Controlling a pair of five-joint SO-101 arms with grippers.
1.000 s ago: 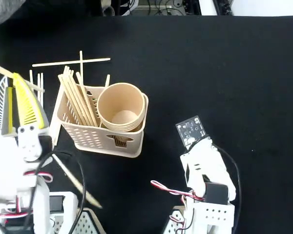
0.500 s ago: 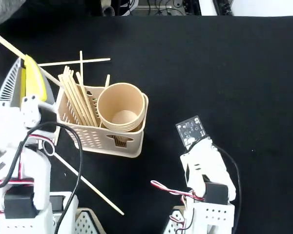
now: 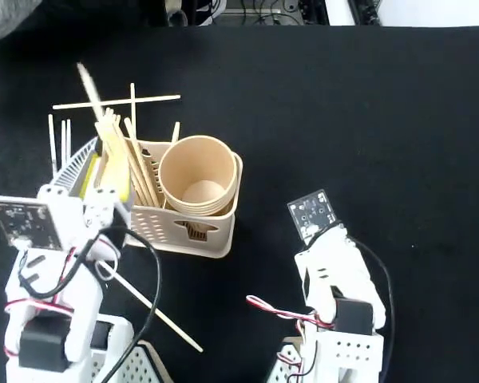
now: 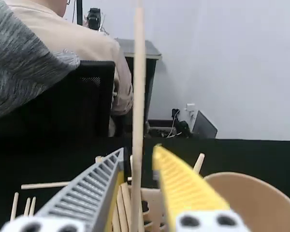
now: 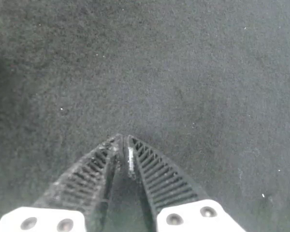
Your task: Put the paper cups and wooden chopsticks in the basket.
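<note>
A cream slotted basket (image 3: 172, 227) stands left of centre and holds stacked paper cups (image 3: 198, 174) and several wooden chopsticks (image 3: 129, 163). My left gripper (image 3: 104, 163), with one yellow and one white finger, is slightly open around one long chopstick (image 3: 86, 80) over the basket's left end. That stick stands nearly upright. In the left wrist view the chopstick (image 4: 137, 96) stands between the fingers of the left gripper (image 4: 137, 162), with a cup's rim (image 4: 246, 193) beside it. My right gripper (image 5: 123, 141) is shut and empty above bare black cloth.
Loose chopsticks lie behind the basket: one crosswise (image 3: 116, 101), one crossing it (image 3: 132, 100), and a few short ones (image 3: 62, 137) at the left. The right arm (image 3: 335, 275) sits folded at the front, right of the basket. Black table cloth (image 3: 359, 120) stretches to the right.
The left arm has swung right from the table's left edge to the basket's left end, carrying the chopstick, which has tilted. The right arm has not moved.
</note>
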